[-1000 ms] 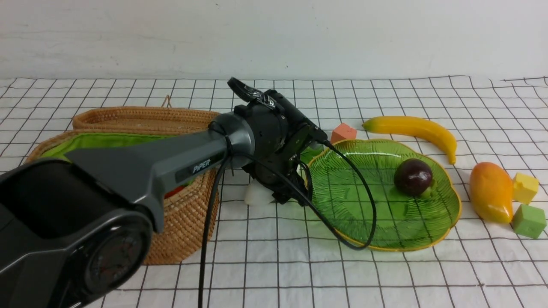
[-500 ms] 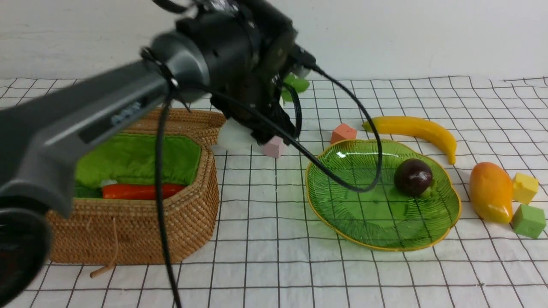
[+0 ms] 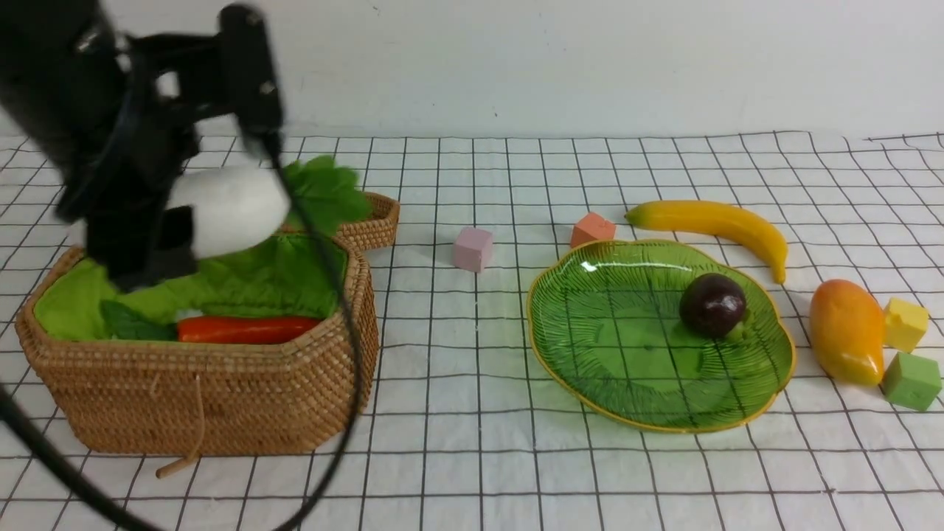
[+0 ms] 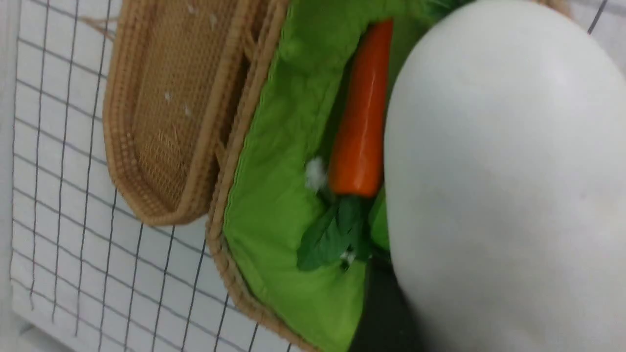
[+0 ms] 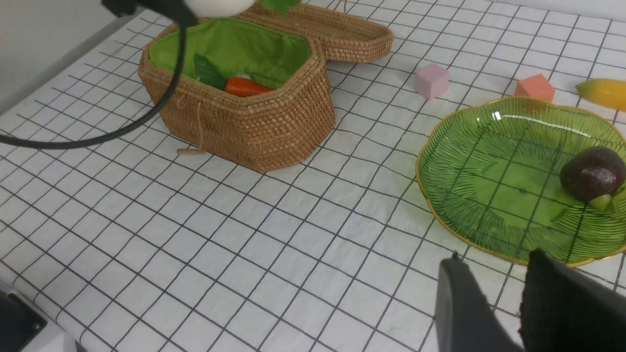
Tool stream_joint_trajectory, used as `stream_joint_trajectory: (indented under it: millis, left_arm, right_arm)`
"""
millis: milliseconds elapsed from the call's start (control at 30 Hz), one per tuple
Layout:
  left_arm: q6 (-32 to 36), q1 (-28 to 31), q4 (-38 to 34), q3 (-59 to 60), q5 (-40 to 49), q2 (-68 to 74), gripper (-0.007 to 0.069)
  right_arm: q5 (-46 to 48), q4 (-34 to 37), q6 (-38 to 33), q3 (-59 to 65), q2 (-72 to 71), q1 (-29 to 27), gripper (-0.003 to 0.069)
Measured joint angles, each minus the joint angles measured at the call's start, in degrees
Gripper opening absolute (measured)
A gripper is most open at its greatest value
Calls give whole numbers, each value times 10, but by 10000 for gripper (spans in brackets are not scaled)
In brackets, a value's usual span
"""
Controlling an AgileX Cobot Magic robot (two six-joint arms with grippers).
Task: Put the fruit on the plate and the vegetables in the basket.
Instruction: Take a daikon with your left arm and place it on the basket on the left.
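My left gripper (image 3: 214, 199) is shut on the fat white radish (image 3: 232, 208), holding it in the air over the back of the basket (image 3: 221, 402); its green leaves (image 3: 324, 193) point right. In the left wrist view the radish (image 4: 503, 171) hides the jaws. An orange-red carrot (image 3: 247, 329) lies on the basket's green lining (image 4: 274, 195). The dark purple mangosteen (image 3: 712, 304) sits on the green plate (image 3: 590, 398). The banana (image 3: 712, 221) and the mango (image 3: 846, 330) lie on the cloth beside the plate. My right gripper (image 5: 496, 256) hovers high above the table, well short of the plate, slightly open and empty.
The shallow woven lid (image 3: 372, 217) lies behind the basket. Small cubes sit on the checked cloth: pink (image 3: 473, 248), orange (image 3: 591, 228), yellow (image 3: 905, 323) and green (image 3: 911, 380). The left arm's black cable (image 3: 346, 383) hangs in front of the basket.
My left arm has lifted the radish from beside the plate's left edge and swung it left and up to above the basket. The pink cube now shows.
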Motion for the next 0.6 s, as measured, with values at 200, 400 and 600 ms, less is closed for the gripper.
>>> stream_joint_trajectory:
  millis: [200,400,600]
  left_arm:
    - [91,74,6,122,-134,-3,463]
    - [63,77,-2,144,-208,8,463]
    - [-3,77,4,144,-216,5,557]
  right_arm:
    - [-9,30,-57,0,0,0,214]
    - [-17,68,-88,0,0,0,219]
    - [-17,75,-90,0,0,0,227]
